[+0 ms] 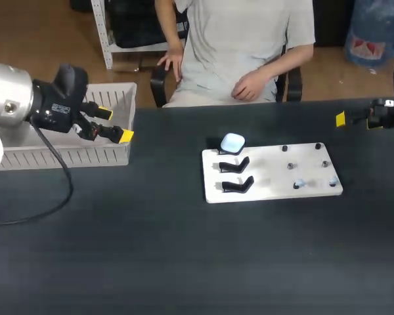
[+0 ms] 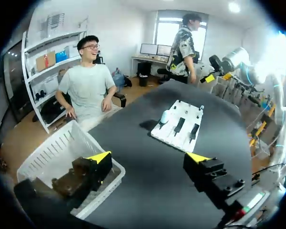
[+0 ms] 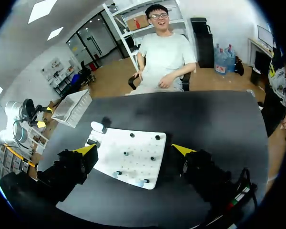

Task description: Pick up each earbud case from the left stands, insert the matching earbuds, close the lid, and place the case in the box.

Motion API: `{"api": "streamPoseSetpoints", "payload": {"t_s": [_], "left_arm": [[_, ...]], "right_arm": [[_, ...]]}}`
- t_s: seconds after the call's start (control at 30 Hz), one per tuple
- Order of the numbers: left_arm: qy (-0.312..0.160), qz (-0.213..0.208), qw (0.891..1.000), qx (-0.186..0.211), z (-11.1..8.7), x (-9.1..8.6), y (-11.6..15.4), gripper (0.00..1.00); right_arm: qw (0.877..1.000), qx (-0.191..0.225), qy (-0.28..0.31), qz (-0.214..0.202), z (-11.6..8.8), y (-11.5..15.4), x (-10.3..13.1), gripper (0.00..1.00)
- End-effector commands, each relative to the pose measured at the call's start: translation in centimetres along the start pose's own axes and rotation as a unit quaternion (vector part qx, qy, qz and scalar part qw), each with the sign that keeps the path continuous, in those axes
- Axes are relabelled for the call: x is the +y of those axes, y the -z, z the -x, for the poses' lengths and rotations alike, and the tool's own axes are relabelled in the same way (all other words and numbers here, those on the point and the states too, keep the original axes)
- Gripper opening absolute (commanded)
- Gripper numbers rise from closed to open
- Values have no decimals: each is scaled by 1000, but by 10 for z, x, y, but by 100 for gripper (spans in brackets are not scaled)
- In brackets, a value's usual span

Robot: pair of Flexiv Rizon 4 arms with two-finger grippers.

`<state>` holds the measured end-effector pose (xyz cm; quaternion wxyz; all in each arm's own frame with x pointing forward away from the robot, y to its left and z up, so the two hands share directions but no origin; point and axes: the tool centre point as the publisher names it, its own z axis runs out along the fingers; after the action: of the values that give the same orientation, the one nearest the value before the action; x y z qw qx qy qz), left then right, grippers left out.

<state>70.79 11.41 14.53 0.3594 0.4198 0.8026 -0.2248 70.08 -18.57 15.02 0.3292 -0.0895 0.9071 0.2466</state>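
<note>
A white board [image 1: 272,172] lies right of the table's middle. On its left side stand three black stands; the rear one carries a pale blue earbud case [image 1: 232,142], while the two nearer stands [image 1: 236,175] are bare. Small earbuds [image 1: 299,184] sit on pegs on the board's right half. My left gripper [image 1: 111,125] hangs open over the right end of the white slatted box [image 1: 85,154]. My right gripper [image 1: 354,120] hovers open at the far right, holding nothing. In the right wrist view the board [image 3: 128,155] and case [image 3: 97,126] lie ahead of its gripper [image 3: 133,149].
The box stands at the table's left rear edge; in the left wrist view its wall [image 2: 52,157] lies under one finger of my gripper [image 2: 148,157], with the board [image 2: 178,126] far ahead. A person sits behind the table's rear edge, not touching it.
</note>
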Motion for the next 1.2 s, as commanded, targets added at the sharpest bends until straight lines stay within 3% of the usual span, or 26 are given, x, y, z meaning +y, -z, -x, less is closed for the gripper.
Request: {"api": "streamPoseSetpoints", "payload": {"t_s": [0.03,0.43,1.13,1.2], "left_arm": [[-32,-50,998,-1,2,1,-21,100],[-136,-130,982,-5,22,-21,-74,100],[-173,-193,965,-30,37,-44,-172,100],[-175,-196,964,-38,37,-44,-181,95]], "right_arm": [[1000,0,1,2,0,0,-1,100],[1000,0,1,2,0,0,-1,100],[1000,0,1,2,0,0,-1,100],[1000,0,1,2,0,0,-1,100]]}}
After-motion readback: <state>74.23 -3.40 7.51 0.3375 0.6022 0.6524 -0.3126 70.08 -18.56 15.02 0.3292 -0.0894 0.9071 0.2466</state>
